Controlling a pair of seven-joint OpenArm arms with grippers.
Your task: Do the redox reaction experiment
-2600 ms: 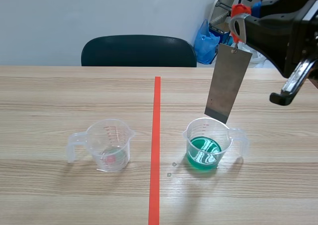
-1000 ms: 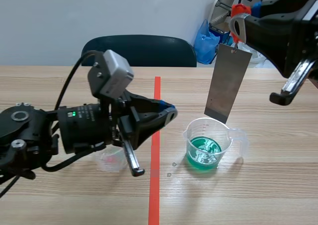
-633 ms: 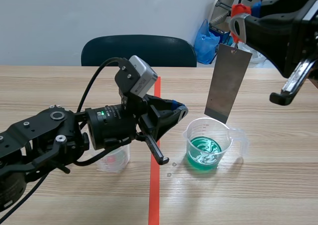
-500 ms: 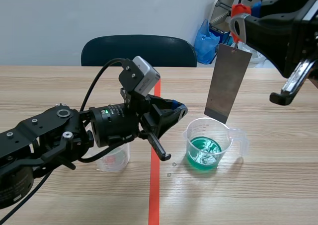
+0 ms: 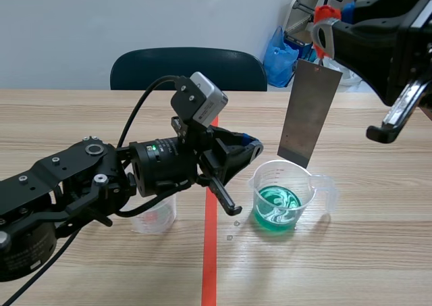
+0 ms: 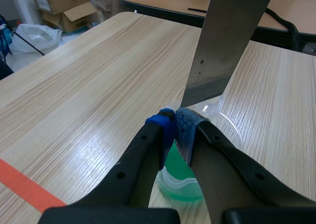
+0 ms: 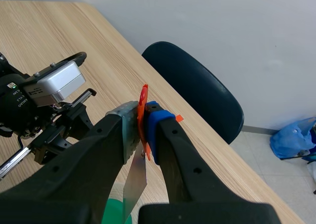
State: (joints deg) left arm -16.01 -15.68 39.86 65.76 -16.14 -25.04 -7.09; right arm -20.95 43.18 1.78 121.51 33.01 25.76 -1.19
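The flat grey metal strip [image 5: 309, 113] hangs upright from an orange-red clip [image 5: 326, 14] pinched between the right gripper's [image 7: 140, 116] fingers, likely so only metal meets the solution. Its lower edge sits just above the rim of the clear plastic measuring cup [image 5: 283, 196], not yet dipped. That cup holds shallow green liquid [image 5: 277, 208] and stands right of the tape line on the wooden desk [image 5: 351, 265], towards its near edge. The left gripper [image 6: 174, 122], fingers closed together on nothing, points at the cup's rim. A second clear cup [image 5: 154, 215], left of the line, seems nearly empty.
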